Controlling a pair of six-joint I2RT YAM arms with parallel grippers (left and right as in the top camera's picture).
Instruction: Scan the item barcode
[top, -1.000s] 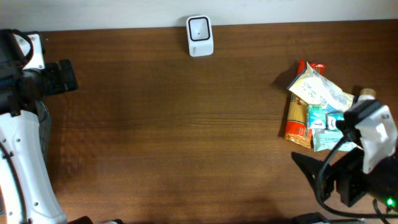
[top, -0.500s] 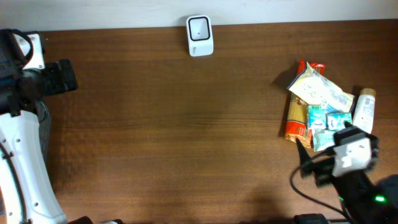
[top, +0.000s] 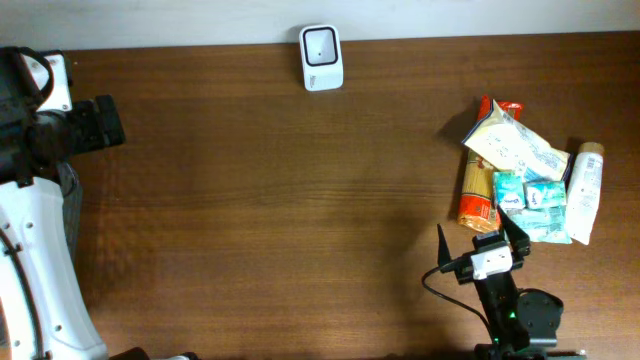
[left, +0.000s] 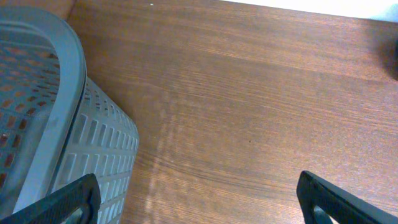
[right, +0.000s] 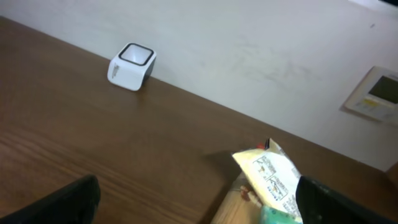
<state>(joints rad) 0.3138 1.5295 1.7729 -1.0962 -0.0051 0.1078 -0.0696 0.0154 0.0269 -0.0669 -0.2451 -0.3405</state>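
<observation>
At the worktop's near edge the right gripper stands spread, just before the items heaped by the right edge; at the left edge the left gripper gapes above a basket, contents unclear; the scanner sits at the far edge.

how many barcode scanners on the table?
1. The white scanner sits at the back edge, near the middle of the overhead view. No other shows, though the item pile on the right could hide something small.

scanner 1 | basket 1 | bottle 1 | pasta pk 1 | bag 1
</observation>
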